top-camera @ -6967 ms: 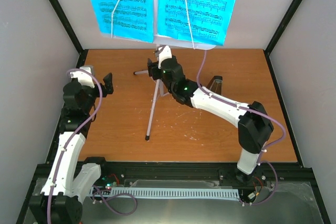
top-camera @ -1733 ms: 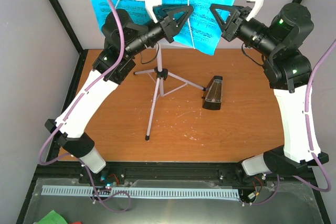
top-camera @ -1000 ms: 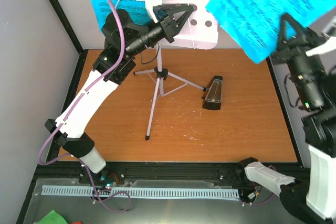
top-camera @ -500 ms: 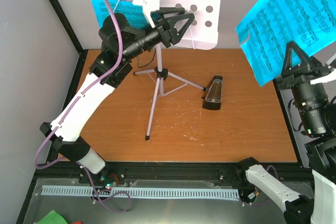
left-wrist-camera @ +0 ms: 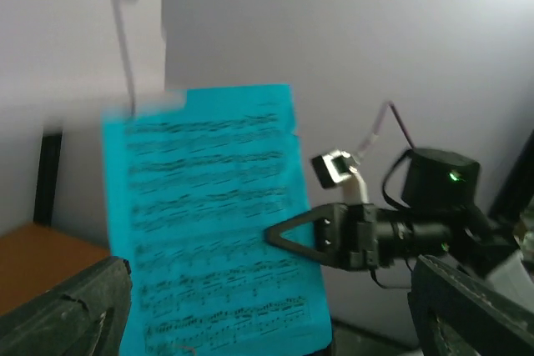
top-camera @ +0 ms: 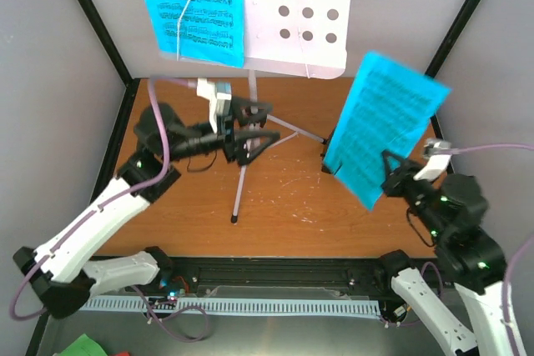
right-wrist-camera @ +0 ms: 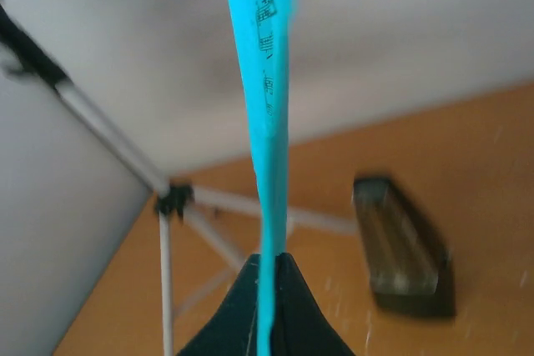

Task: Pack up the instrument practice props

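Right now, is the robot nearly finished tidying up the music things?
Not nearly. One cyan page is off the white stand, pinched in the right gripper. The other page sits on it, the metronome waits on the table, and the left gripper is open, empty.

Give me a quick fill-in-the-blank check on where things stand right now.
1. The loose cyan sheet is pinched in the ____ arm's jaws.
2. The other cyan page sits on the ____ half of the stand desk.
3. The left gripper is ____ and holds nothing.
Missing words: right; left; open.
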### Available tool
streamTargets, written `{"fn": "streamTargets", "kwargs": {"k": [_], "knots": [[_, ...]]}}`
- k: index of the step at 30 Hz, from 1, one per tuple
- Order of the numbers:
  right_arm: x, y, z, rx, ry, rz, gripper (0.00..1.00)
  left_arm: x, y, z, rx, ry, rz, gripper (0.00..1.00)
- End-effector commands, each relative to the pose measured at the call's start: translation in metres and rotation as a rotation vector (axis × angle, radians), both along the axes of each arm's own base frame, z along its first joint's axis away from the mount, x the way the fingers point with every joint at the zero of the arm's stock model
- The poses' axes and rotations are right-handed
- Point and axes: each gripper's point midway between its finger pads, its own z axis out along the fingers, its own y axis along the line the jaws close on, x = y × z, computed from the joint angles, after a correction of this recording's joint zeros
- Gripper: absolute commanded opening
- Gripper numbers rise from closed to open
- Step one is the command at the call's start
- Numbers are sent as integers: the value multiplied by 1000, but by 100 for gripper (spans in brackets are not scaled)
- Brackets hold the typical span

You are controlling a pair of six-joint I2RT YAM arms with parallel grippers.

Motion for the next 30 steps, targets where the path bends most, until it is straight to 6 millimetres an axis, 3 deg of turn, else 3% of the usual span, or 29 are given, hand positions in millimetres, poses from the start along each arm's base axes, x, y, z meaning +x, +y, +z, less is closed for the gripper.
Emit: {"fn": "streamTargets", "kwargs": {"k": [1, 2, 6, 10, 12, 17, 23, 30], "knots": [[-5, 55, -89, 192, 280, 264, 3, -14, 13, -77, 48, 110, -4, 92], [-5, 69, -117, 218, 361, 326, 3, -14, 19, -98, 63, 157, 28, 92], [-21, 104, -194, 271, 590, 525, 3, -10, 44, -170, 93, 348, 166, 92], [-25, 104, -261, 155, 775, 532, 3, -4, 65, -220, 105, 475, 286, 96], [-20, 100, -281, 91, 813, 506, 3, 1, 70, -238, 127, 528, 324, 99], [4, 98, -300, 4, 818, 470, 3, 20, 74, -270, 210, 632, 397, 99], [20, 111, -313, -68, 845, 482, 3, 41, 85, -285, 212, 686, 434, 99], [26, 118, -325, -125, 839, 455, 3, 56, 81, -290, 216, 679, 410, 99]]}}
